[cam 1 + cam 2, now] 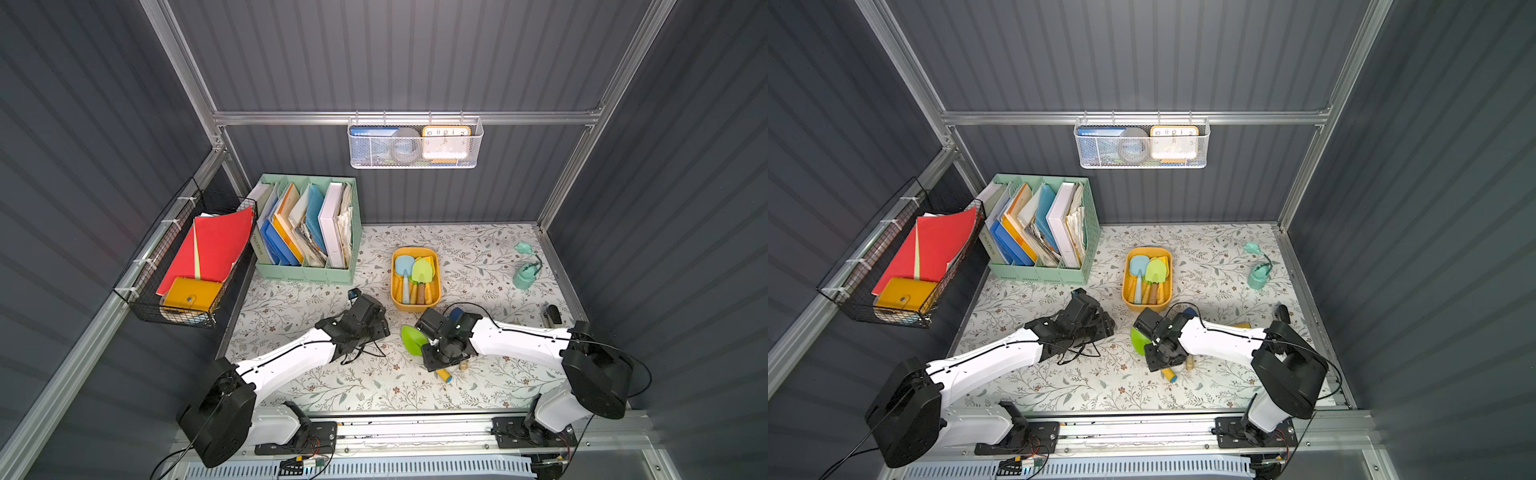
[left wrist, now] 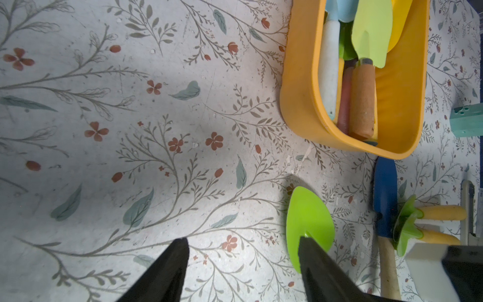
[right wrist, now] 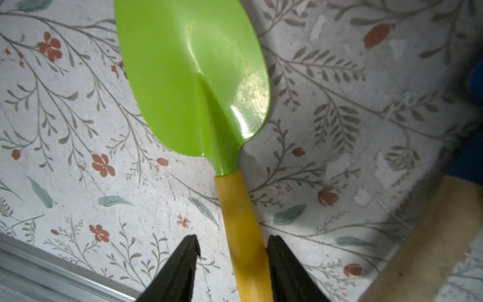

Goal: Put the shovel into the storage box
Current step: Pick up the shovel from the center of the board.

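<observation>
The green-bladed shovel point(image 3: 193, 78) lies flat on the floral table surface point(image 1: 478, 257), about midway between the left and right edges and closer to the front edge than the storage box point(image 1: 411, 307). It is outside the box. In both top views its blade point(image 1: 1137, 340) points toward the left edge, and its yellow handle runs back under the right arm toward the front edge.

The right gripper point(image 3: 233, 238) straddles that handle. One finger point(image 3: 282, 261) touches the handle, while a gap shows between the handle and the other finger, so the jaws are spread and not pinching.

The left gripper point(image 2: 242, 239) hangs above bare surface just left of the blade. Its fingers are spread wide with nothing between them.

The yellow-orange box stands near the middle of the surface and holds a pale blue shovel, a lime one and several handles. A blue-bladed shovel point(image 2: 385, 188) with a wooden handle lies beside the box's near end. A mint watering can point(image 1: 524, 274) stands near the right edge.
</observation>
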`<state>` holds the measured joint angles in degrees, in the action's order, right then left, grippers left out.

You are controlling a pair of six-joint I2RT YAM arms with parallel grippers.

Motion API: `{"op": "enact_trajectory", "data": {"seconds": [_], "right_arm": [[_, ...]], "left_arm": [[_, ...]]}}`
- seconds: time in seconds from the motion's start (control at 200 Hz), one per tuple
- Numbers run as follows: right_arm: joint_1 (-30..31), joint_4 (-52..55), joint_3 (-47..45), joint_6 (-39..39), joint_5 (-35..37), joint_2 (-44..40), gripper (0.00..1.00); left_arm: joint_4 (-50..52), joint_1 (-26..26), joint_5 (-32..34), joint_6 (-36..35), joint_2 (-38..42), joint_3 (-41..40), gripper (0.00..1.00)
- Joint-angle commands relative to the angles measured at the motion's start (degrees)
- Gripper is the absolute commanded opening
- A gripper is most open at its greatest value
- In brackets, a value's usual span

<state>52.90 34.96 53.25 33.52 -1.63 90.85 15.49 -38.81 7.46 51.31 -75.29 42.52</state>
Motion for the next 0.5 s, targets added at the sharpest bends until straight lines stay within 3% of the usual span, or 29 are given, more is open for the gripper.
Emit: {"op": "enact_trajectory", "data": {"seconds": [0.0,0.495], "right_arm": [[1.0,2.1,1.7,-0.2,2.3,1.4,0.48],[1.9,1.8,3.1,0.2,4.5,5.5,0.42]], "left_arm": [[-0.4,-0.2,-0.2,1.0,-0.6,-1.0,0.72],[-2.3,-0.2,-1.6,1.2,-2.1,-1.1,0.71]]}}
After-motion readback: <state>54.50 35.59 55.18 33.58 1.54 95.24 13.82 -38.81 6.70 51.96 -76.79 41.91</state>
